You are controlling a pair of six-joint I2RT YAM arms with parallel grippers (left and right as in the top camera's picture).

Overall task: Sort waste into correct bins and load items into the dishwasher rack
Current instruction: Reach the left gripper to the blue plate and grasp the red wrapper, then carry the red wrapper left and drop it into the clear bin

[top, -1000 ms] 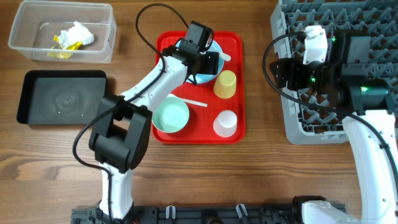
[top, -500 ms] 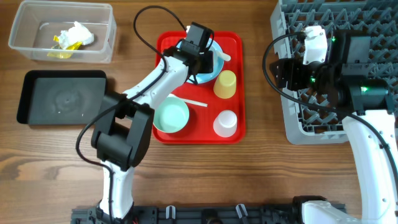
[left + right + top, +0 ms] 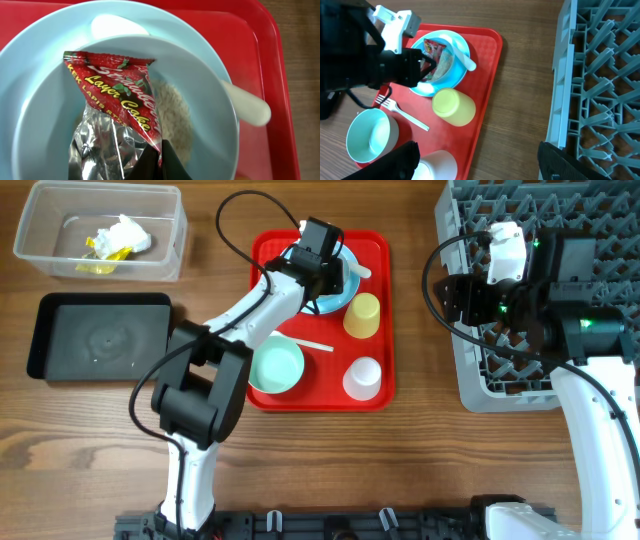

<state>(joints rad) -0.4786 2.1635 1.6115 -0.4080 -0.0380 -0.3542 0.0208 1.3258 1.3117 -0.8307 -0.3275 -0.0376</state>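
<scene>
Left wrist | left tool (image 3: 152,164) clamped on red-and-white wrapper (image 3: 117,95) | inside bowl (image 3: 45,110)

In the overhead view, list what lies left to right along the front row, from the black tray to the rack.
black tray → empty mint-green bowl → white cup → grey dishwasher rack
</scene>
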